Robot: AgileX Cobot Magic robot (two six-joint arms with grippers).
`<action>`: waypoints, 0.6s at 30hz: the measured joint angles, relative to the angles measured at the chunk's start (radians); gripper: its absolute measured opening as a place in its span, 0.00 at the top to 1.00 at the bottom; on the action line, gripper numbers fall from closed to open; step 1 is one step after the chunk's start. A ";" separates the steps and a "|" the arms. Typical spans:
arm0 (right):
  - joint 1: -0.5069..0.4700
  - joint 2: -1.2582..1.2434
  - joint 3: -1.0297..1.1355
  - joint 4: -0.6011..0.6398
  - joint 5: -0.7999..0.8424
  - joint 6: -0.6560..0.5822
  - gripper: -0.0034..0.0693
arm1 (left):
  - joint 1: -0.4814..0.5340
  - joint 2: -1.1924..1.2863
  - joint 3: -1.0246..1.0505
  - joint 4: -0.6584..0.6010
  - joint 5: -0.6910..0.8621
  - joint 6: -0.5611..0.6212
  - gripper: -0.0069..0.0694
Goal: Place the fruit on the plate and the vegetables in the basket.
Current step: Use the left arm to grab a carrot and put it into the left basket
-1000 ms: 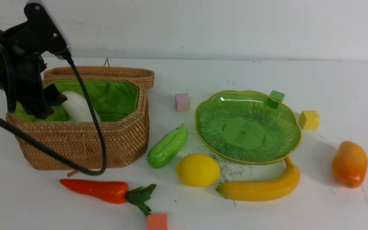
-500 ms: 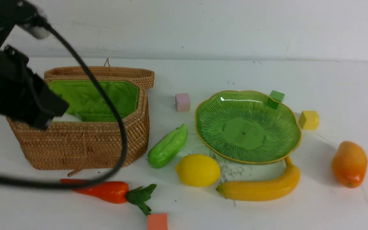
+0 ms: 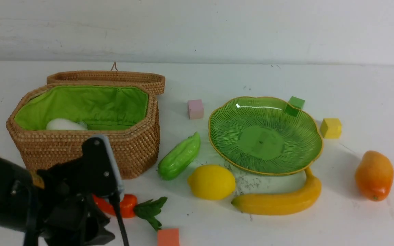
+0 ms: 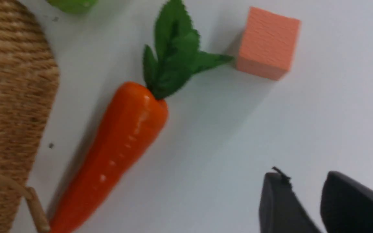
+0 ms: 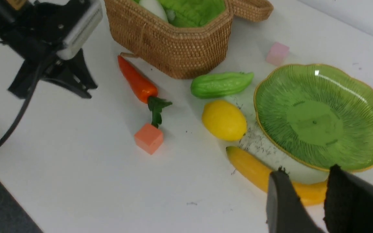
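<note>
Left gripper [image 5: 52, 92] is hanging low next to the carrot [image 4: 121, 142], jaws partly open, nothing in them. The carrot's glossy red-orange, tapered, with a dark green leafy top, and it's lying on the table [image 3: 217, 225] just in front of the basket [image 3: 135, 147]. White radish [image 3: 62, 124] sits inside on the green lining. Bumpy green gourd [image 3: 178, 157], lemon [image 3: 211, 181] and banana [image 3: 279, 200] lie beside the bare plate [image 3: 286, 150]; the mango [image 3: 374, 175] is further right. Right gripper [image 5: 306, 174] has its 2 jaws apart too, holding nothing.
</note>
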 joint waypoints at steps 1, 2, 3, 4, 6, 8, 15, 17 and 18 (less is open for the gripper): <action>0.000 -0.003 0.000 0.003 0.027 0.000 0.66 | 0.000 0.016 0.000 -0.003 -0.033 0.002 0.52; 0.000 -0.010 0.000 0.008 0.068 0.001 0.66 | 0.000 0.041 0.000 -0.005 -0.084 0.014 0.42; 0.000 -0.014 0.000 0.012 0.094 0.001 0.66 | 0.000 0.062 0.000 -0.006 -0.118 0.028 0.35; 0.000 -0.016 0.000 0.020 0.125 0.003 0.66 | 0.000 0.084 0.000 -0.008 -0.143 0.042 0.29; 0.000 -0.021 0.000 0.034 0.171 0.003 0.66 | 0.000 0.127 0.000 -0.010 -0.197 0.092 0.19; 0.000 -0.021 0.000 0.052 0.185 0.003 0.66 | 0.000 0.167 0.000 -0.012 -0.244 0.143 0.13; 0.000 -0.021 0.000 0.111 0.185 0.004 0.66 | 0.000 0.283 0.000 -0.016 -0.439 0.261 0.19; 0.000 -0.021 0.000 0.124 0.185 0.004 0.66 | 0.000 0.326 0.000 -0.018 -0.470 0.284 0.25; 0.000 -0.021 0.000 0.124 0.185 0.004 0.66 | 0.000 0.326 0.000 -0.018 -0.472 0.285 0.26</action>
